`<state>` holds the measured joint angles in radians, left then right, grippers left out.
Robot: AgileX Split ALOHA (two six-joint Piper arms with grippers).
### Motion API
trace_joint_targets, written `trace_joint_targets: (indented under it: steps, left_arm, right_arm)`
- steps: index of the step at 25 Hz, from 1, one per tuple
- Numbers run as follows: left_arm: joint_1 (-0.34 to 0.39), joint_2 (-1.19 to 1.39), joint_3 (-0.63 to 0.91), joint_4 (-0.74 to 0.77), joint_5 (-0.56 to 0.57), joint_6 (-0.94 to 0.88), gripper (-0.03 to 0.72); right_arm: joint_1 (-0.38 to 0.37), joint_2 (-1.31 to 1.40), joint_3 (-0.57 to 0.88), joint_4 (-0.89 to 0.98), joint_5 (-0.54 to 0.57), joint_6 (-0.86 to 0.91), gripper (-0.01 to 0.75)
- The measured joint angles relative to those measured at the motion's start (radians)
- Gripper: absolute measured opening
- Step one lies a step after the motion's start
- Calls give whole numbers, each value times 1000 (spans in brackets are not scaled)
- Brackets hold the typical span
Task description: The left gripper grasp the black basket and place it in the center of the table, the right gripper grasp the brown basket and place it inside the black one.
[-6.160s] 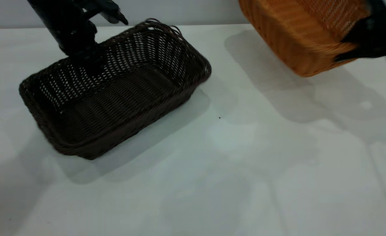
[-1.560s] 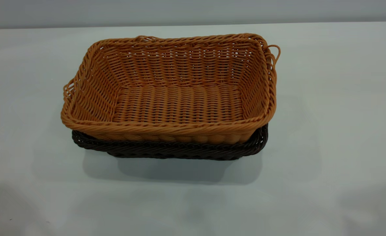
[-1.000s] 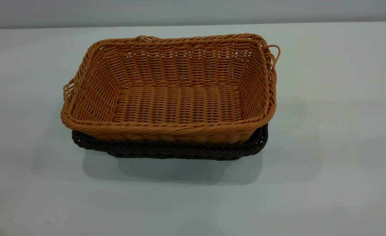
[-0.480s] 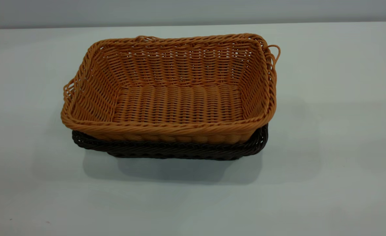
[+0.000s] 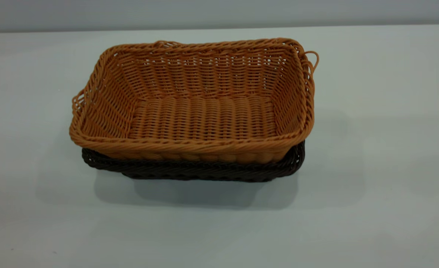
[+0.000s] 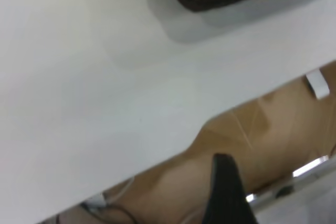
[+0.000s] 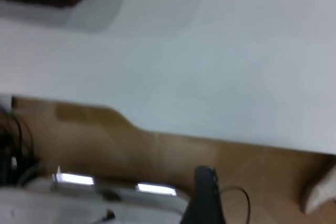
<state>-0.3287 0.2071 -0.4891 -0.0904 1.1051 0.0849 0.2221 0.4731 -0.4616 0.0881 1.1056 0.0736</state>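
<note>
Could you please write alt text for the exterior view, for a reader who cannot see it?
An orange-tan woven brown basket sits nested inside a black basket, whose dark rim shows only below its near edge. The pair rests near the middle of a pale grey-white table. Neither robot arm appears in this view.

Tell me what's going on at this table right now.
Nothing is being handled at this moment. The brown basket sits nested inside the black basket, whose dark rim shows beneath it, and the pair rests around the middle of the table. Neither arm appears in the exterior view; both wrist views look from beyond the table edge, well away from the baskets, so the arms seem pulled back. The stacking looks finished.
</note>
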Motion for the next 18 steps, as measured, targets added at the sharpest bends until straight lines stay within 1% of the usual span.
trace_joint_targets:
  steps: [2,4,6,9,11,13,18]
  left_arm:
    - [23,-51,0,-1,4,0,454]
    - [74,-99,0,-1,6,0,454]
    - [147,-134,0,0,7,0,454]
    - [232,-177,0,0,9,0,454]
    - [266,-205,0,0,9,0,454]
    - [283,-224,0,0,10,0,454]
    - [286,-226,0,0,10,-1,454]
  right_arm:
    - [-62,-71,0,10,0,0,534]
    - [-117,-148,0,11,2,0,534]
    - [-154,-235,0,11,6,0,534]
    - [-166,-359,0,12,12,0,534]
    - [-167,-440,0,14,16,0,534]
    - [-168,-486,0,14,22,0,534]
    - [-168,-488,-1,14,25,0,534]
